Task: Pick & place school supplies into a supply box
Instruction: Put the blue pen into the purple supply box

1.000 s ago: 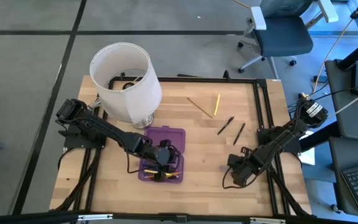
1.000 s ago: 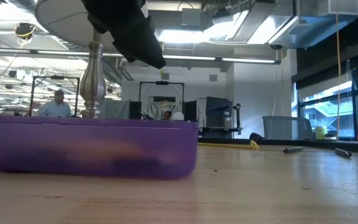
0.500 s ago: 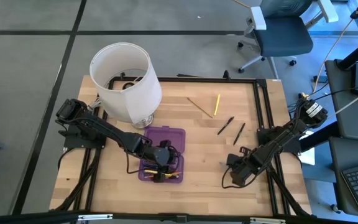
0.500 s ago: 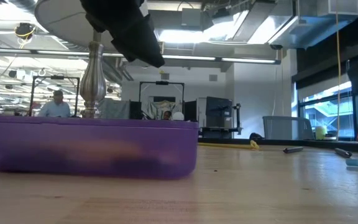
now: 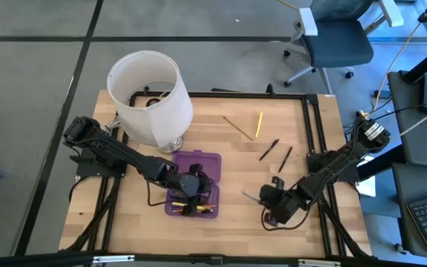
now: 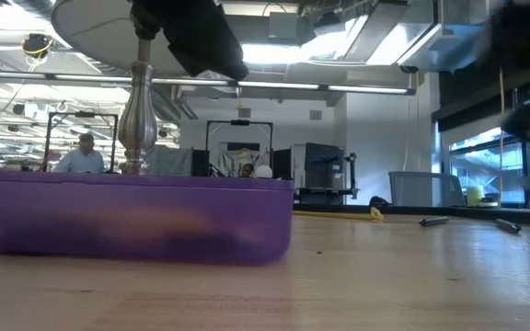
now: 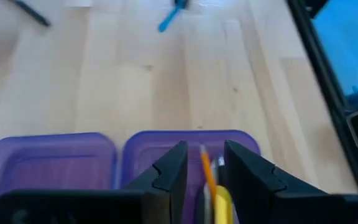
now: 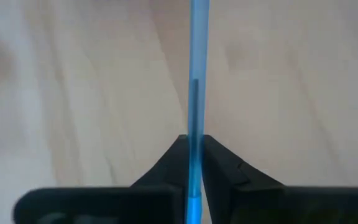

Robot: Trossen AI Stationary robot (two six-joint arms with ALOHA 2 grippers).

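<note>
The supply box (image 5: 199,162) is translucent purple and lies open near the table's middle; in the low view its wall (image 6: 127,216) rests flat on the wood. Yellow and orange pencils (image 7: 207,180) lie inside it. My left gripper (image 7: 202,165) hovers open over the box, one finger on either side of those pencils (image 5: 191,187). My right gripper (image 8: 194,149) is to the right of the box (image 5: 269,202) and is shut on a slim blue pen (image 8: 197,62). My right gripper pinches the blue pen's shaft (image 8: 195,134) between its two fingers. The pen runs along the fingers and sticks out well past their tips (image 5: 250,196), toward the table's left and the box. No part of it shows lying on the wood in the low view.
A large white lampshade (image 5: 150,96) on a metal stand (image 6: 136,110) is behind the box at the far left. Two dark pens (image 5: 269,149) (image 5: 285,159), a yellow pencil (image 5: 259,124) and a wooden pencil (image 5: 237,127) lie on the far right part of the table.
My right gripper has moved toward the table's left, toward the box, carrying the blue pen. Half a second ago the pen lay on the wood at the right of the low view; it is now gone from there, lifted.
</note>
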